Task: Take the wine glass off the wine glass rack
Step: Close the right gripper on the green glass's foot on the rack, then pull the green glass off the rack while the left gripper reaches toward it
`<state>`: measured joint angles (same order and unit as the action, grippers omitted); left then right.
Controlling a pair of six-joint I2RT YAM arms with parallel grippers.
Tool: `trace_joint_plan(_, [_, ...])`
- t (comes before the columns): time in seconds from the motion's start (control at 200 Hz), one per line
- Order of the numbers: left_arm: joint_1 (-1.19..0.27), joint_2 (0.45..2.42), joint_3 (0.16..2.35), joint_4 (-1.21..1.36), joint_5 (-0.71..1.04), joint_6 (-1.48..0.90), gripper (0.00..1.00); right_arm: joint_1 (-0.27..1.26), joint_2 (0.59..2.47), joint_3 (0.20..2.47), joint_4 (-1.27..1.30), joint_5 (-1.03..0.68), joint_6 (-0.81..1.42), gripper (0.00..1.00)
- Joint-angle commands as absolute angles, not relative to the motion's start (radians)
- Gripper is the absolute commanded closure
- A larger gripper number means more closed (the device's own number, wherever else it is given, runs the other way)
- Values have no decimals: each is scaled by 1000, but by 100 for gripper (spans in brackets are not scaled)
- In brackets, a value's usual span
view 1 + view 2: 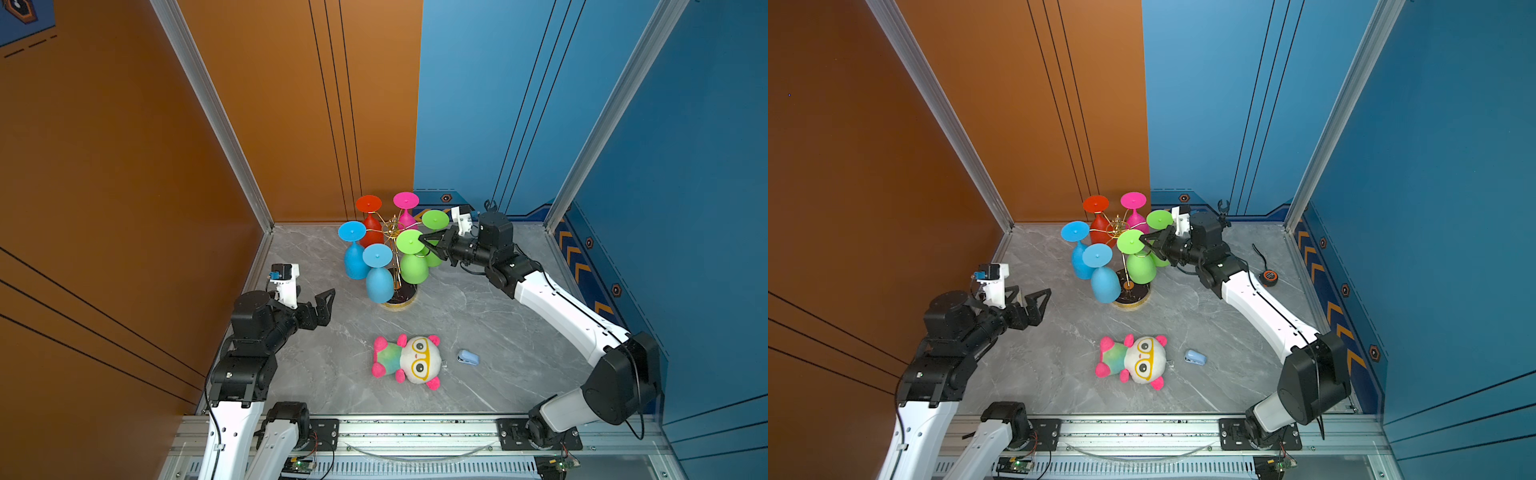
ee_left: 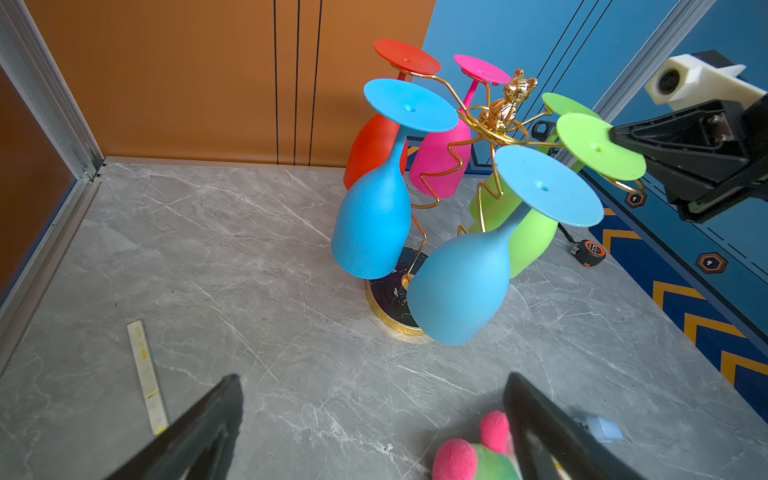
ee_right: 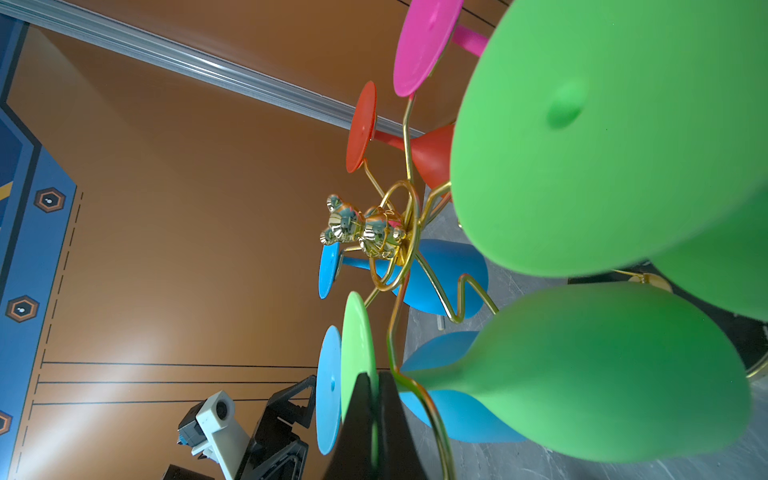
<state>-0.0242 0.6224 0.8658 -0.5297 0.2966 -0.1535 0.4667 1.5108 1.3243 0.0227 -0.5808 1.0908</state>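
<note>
Six glasses hung on the thin gold wire rack (image 2: pixel 507 108). Right gripper (image 1: pixel 422 240) clamped the lime-green plastic wine glass (image 1: pixel 413 268) by its foot, between its fingers; left gripper (image 1: pixel 320 303) gaped empty. Next, probably: slide it off its loop.

Your wine glass rack (image 1: pixel 392 230): gold wire tree, gold bear finial, round black gold-rimmed base, standing upright. Your wine glass (image 1: pixel 414 268): green, hanging bowl-down by its foot from a looped arm, front right of the pole.

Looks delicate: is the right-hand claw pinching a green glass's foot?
Yes, the right gripper is shut on the green wine glass, at its foot.
</note>
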Motion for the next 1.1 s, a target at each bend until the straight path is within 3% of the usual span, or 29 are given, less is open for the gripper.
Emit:
trace_joint_plan(0.0, [-12, 611, 856, -542, 319, -135, 2, 478, 1511, 1373, -34, -565, 1021, 100])
trace_joint_plan(0.611, [-12, 621, 907, -543, 499, -190, 2, 503, 1475, 1407, -221, -597, 843, 100])
trace_joint_plan(1.096, [-23, 625, 956, -542, 753, -288, 1, 506, 1306, 1342, -390, -639, 649, 100])
